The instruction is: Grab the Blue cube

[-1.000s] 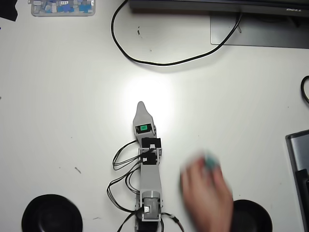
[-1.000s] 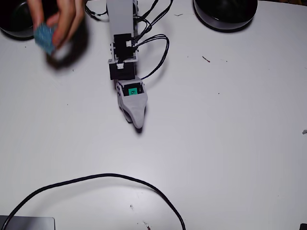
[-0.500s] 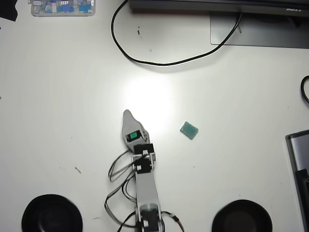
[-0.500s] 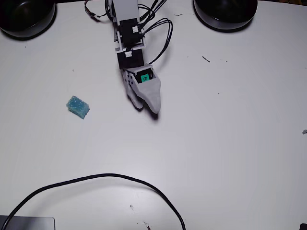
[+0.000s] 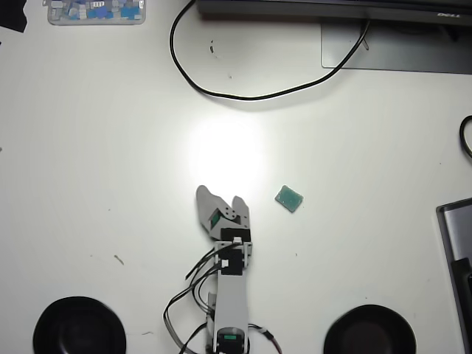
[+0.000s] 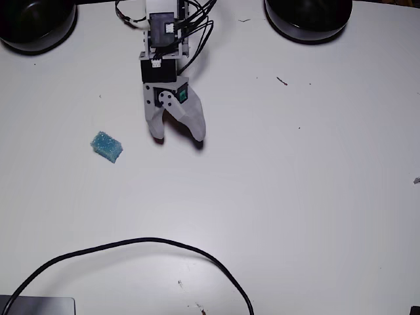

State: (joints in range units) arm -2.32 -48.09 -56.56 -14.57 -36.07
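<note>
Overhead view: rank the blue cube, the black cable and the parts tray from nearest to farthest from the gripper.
1. Blue cube, just right of the gripper.
2. Black cable, looping across the table above it.
3. Parts tray, far off at the top left corner.

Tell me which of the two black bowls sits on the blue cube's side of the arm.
The black bowl at lower right in the overhead view, which is the top-left one in the fixed view. The blue cube lies on that same side of the gripper; the other bowl sits across the arm.
</note>
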